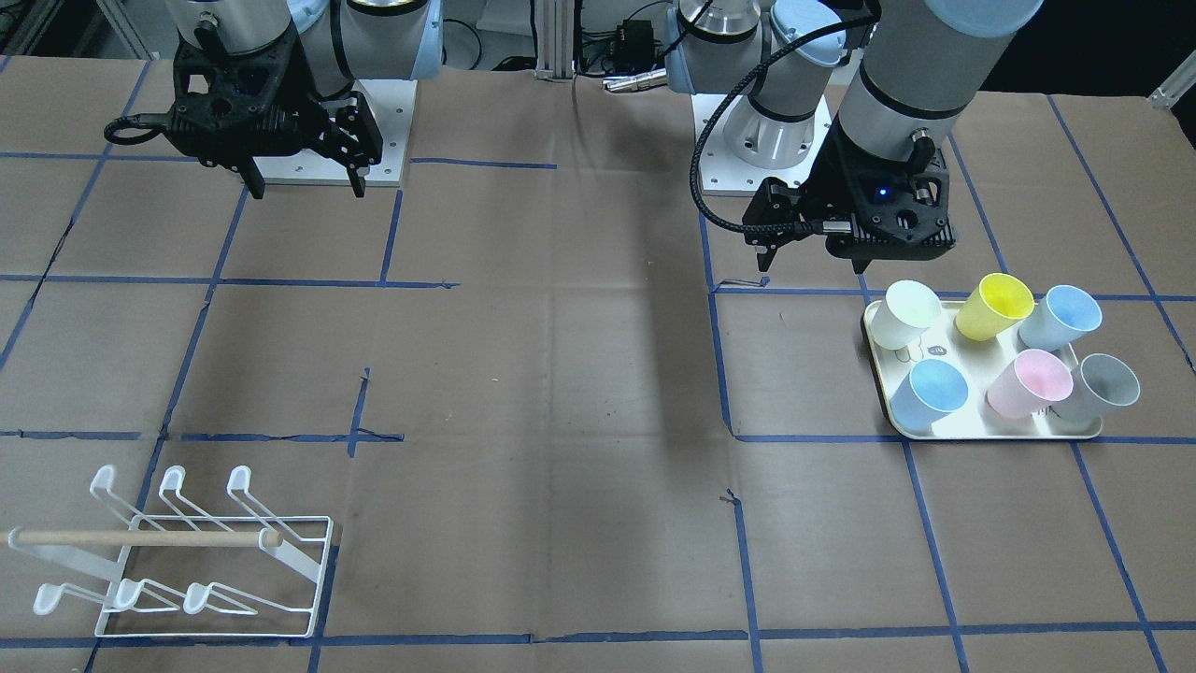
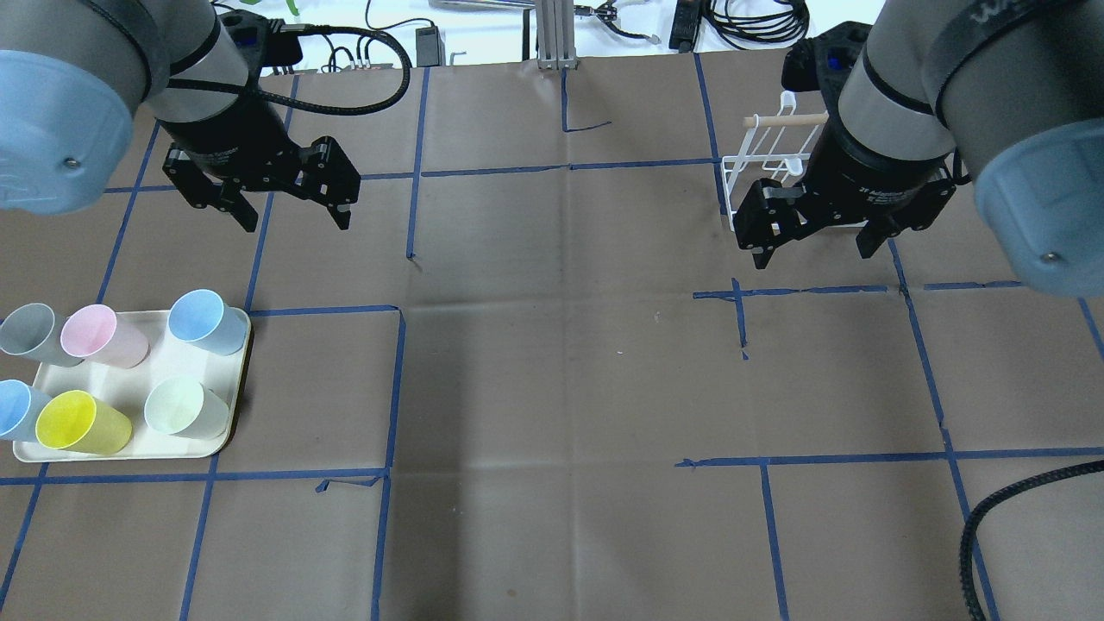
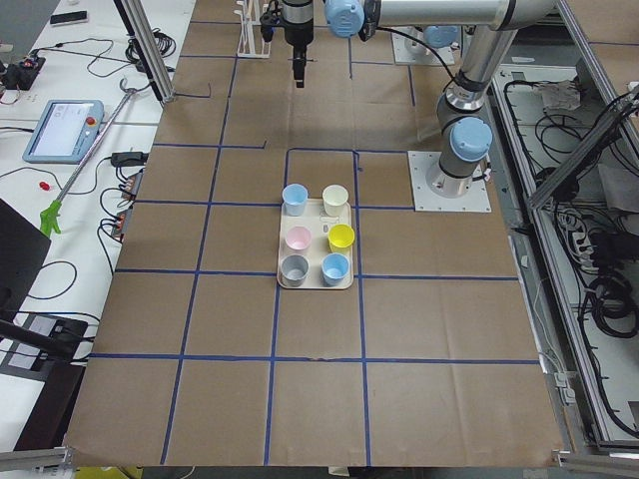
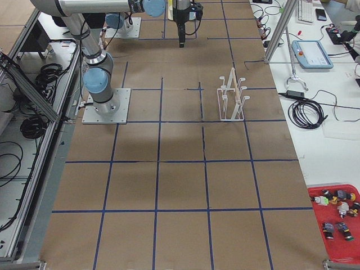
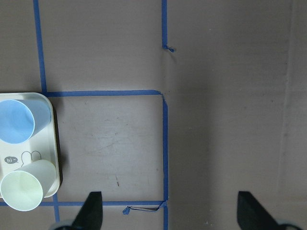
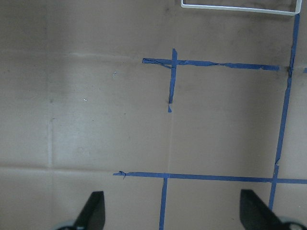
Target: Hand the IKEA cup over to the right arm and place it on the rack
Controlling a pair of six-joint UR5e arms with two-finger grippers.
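On the brown paper-covered tabletop [image 2: 561,388], a cream rectangular tray [image 2: 129,450] at the left holds six pastel plastic cups [image 2: 185,408]. Beyond, the left tool [image 2: 297,224] and right tool [image 2: 812,258] hang spread, empty. Farthest, at the right, stands the white wire rack with wooden dowel [image 2: 759,168].

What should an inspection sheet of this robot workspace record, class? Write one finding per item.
surface: table, brown paper with blue tape grid.
job's things: white cup, yellow cup, pink cup, grey cup, blue cup and second blue cup upright on cream tray; rack empty.
clutter: nothing seen.
grippers: left gripper open, empty, raised near the tray; right gripper open, empty, raised near the rack.
cables: black cable along left wrist; cable coil on side bench.
surroundings: teach pendant and red tray beside the table.
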